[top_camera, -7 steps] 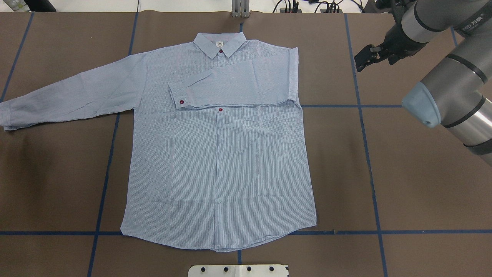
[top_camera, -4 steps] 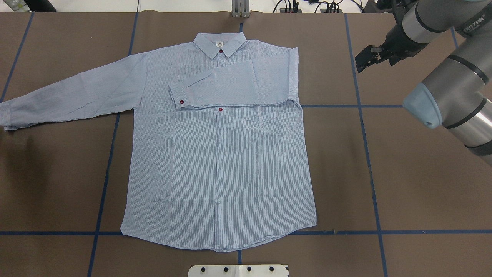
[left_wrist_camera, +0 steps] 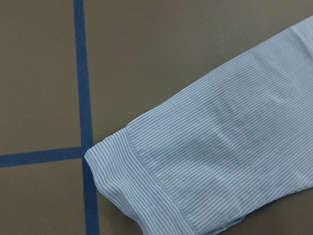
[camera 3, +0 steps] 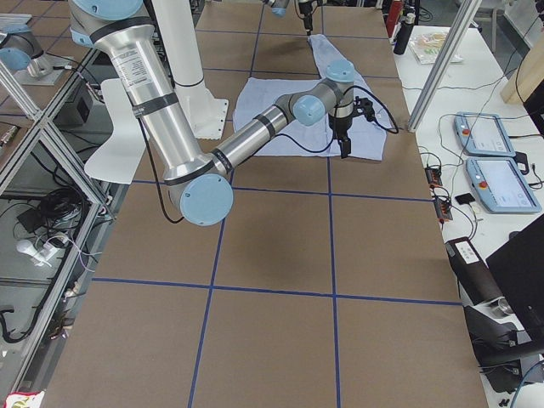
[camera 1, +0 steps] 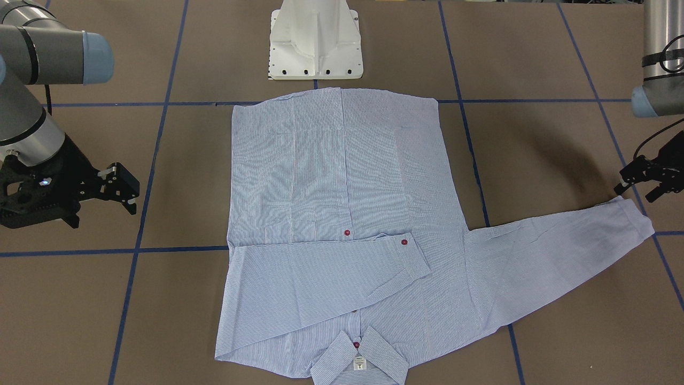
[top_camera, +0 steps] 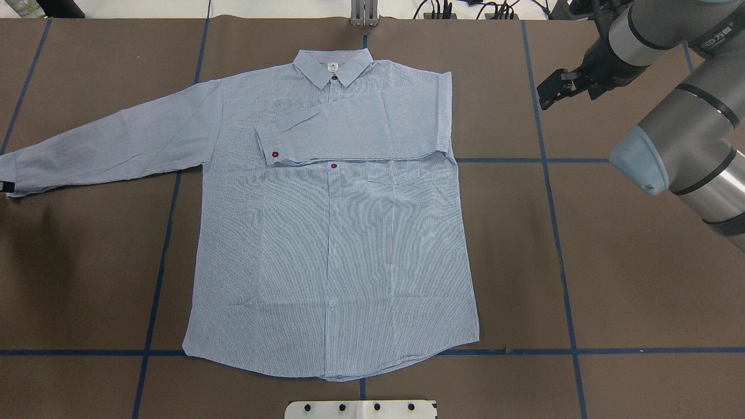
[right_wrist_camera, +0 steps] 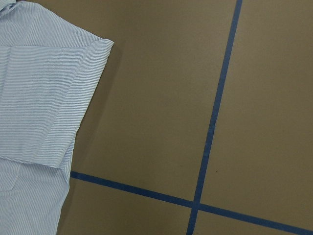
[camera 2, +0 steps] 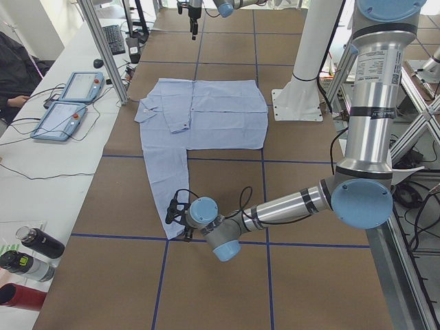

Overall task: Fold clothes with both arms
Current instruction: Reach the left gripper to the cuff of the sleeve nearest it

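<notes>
One light blue striped shirt (top_camera: 332, 233) is laid flat mid-frame on the brown worktop (top_camera: 582, 262). Two grippers are shown, left gripper (camera 1: 636, 190) beside the outstretched cuff (camera 1: 633, 216), right gripper (camera 1: 131, 195) well apart. Both jaws are parted and empty.

The near right arm (camera 3: 255, 127) holds its gripper (camera 3: 342, 151) well away from the spread shirt's (camera 3: 257, 96) edge.

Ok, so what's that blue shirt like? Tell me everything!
The shirt is light blue with thin white stripes, dark red buttons, a collar and a chest pocket. It lies flat, front up, on the brown table. One sleeve is folded across the chest; the other sleeve stretches straight out, its cuff beside the left tool.
</notes>
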You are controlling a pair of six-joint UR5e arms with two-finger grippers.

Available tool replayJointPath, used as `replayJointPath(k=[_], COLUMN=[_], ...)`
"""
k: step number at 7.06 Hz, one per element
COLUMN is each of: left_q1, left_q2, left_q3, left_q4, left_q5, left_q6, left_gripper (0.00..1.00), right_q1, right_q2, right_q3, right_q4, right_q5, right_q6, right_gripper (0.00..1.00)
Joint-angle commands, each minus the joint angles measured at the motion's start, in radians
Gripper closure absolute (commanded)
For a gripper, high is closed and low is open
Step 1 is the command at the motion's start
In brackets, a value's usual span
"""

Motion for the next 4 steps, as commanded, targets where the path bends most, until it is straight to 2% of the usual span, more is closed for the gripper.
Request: replayJointPath(k=[1,2,4], left_q1=[0.012,0.012,0.012], left_q2=[0.000,-0.003,-0.006], left_q3=[0.000,0.000,0.003], left_q4=[-0.001,0.002,0.000], left_q5=[0.000,0.000,0.002], left_q6=[-0.002,-0.003,-0.038], left_gripper=[0.15,0.23,0.26], right_q1=[0.000,0.000,0.000], right_q2=[0.000,0.000,0.002], right_q3=[0.001,0.001,0.003], right_q4=[0.000,0.000,0.002], right_q5=[0.000,0.000,0.000], right_q6=[0.002,0.002,0.002], right_gripper=[0.00,0.00,0.00])
